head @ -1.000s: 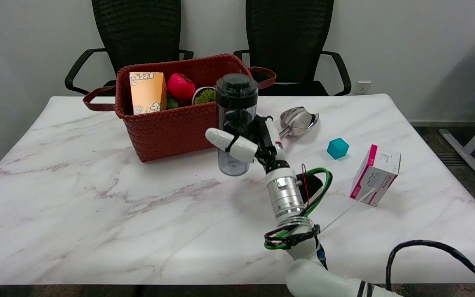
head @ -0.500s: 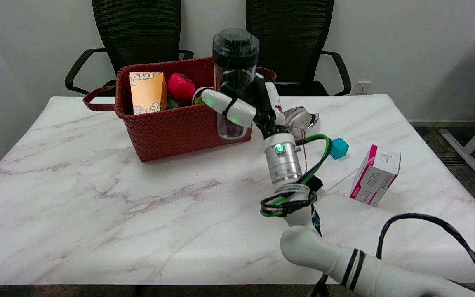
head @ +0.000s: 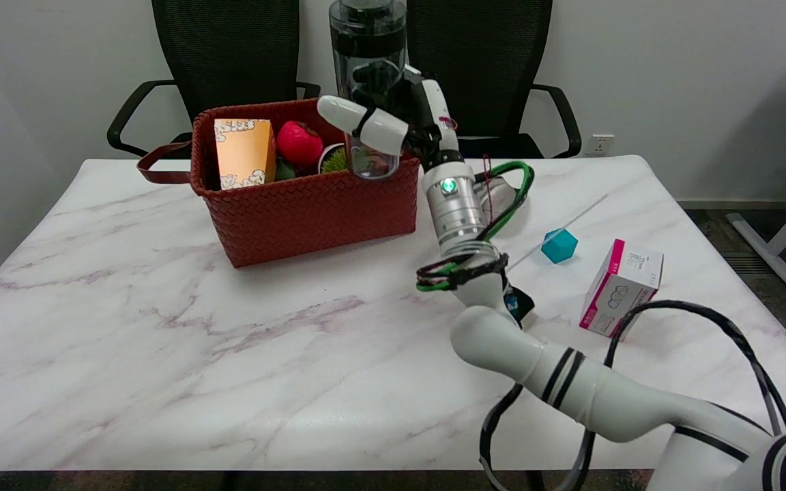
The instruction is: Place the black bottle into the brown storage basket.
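My right hand grips the black bottle, a smoky see-through cylinder with a black lid, held upright in the air. The bottle's base hangs over the right end of the brown woven storage basket, level with its front rim. The thumb wraps across the bottle's lower half; the other fingers lie behind it. Inside the basket I see an orange carton, a red fruit and a small green plant in a white cup.
A metal scoop lies right of the basket, partly hidden by my wrist. A teal block and a pink-and-white box sit further right. Two black chairs stand behind the table. Basket handles stick out at the sides.
My right arm has lifted the bottle from table height, moving it up and away until it hangs over the basket's right end. The other things have stayed in place.
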Tool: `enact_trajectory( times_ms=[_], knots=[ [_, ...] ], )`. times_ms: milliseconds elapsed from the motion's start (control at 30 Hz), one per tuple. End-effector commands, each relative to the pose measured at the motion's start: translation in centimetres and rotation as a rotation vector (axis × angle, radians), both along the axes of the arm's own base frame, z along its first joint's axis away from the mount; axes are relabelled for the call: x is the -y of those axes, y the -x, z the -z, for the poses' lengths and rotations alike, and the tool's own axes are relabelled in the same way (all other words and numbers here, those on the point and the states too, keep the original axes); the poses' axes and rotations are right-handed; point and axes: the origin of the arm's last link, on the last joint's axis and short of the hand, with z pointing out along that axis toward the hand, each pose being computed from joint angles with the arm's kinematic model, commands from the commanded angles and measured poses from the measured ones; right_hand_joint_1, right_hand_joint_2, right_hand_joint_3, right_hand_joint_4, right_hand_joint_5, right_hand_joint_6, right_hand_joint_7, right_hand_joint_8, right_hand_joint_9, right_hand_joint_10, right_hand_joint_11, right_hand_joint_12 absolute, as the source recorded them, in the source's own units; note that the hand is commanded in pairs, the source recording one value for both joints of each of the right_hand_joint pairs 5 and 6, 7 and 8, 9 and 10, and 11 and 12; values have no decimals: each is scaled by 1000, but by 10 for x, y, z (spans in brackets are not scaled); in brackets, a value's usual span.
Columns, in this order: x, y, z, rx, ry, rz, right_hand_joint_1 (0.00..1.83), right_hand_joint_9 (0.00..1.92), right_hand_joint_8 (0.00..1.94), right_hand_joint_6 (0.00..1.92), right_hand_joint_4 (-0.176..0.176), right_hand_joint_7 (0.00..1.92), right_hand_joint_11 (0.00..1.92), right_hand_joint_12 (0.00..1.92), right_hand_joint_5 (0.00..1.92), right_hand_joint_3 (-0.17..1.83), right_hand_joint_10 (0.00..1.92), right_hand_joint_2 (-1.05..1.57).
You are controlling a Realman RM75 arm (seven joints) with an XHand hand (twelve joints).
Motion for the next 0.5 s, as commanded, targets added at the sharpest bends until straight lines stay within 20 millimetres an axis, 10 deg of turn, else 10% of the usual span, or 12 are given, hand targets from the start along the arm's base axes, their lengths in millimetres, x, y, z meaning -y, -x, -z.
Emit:
enact_trajectory(
  times_ms=[33,500],
  knots=[
    [66,-33,6,-93,1,30,956,831,1027,923,0,1027,668,668,923,-175,831,775],
    [109,-50,36,-238,10,78,954,822,1019,887,0,1019,511,511,887,-152,822,635]
  ],
)
